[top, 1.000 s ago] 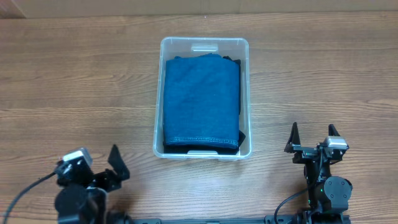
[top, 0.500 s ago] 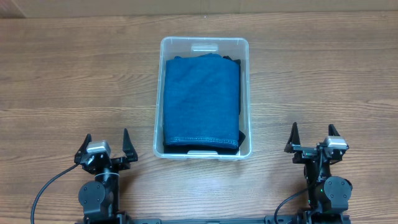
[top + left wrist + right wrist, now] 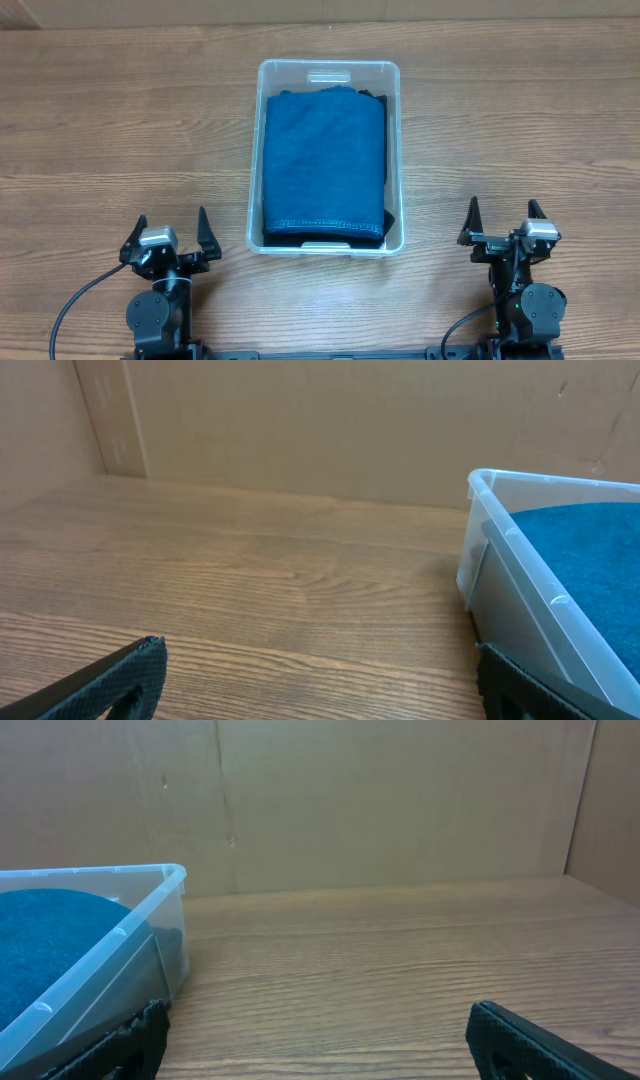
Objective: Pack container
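Note:
The clear plastic container stands in the middle of the wooden table. A folded blue denim cloth fills it, over a dark cloth that shows at the edges. My left gripper is open and empty near the front edge, left of the container. My right gripper is open and empty at the front right. The left wrist view shows the container's corner and blue cloth at right, beyond the right finger of the open jaws. The right wrist view shows the container at left, jaws open.
A cardboard wall runs behind the table. Bare wooden tabletop lies on both sides of the container.
My left arm swung from a tilted pose at the far left front to a straight pose nearer the container, then stayed still. The right arm has not moved.

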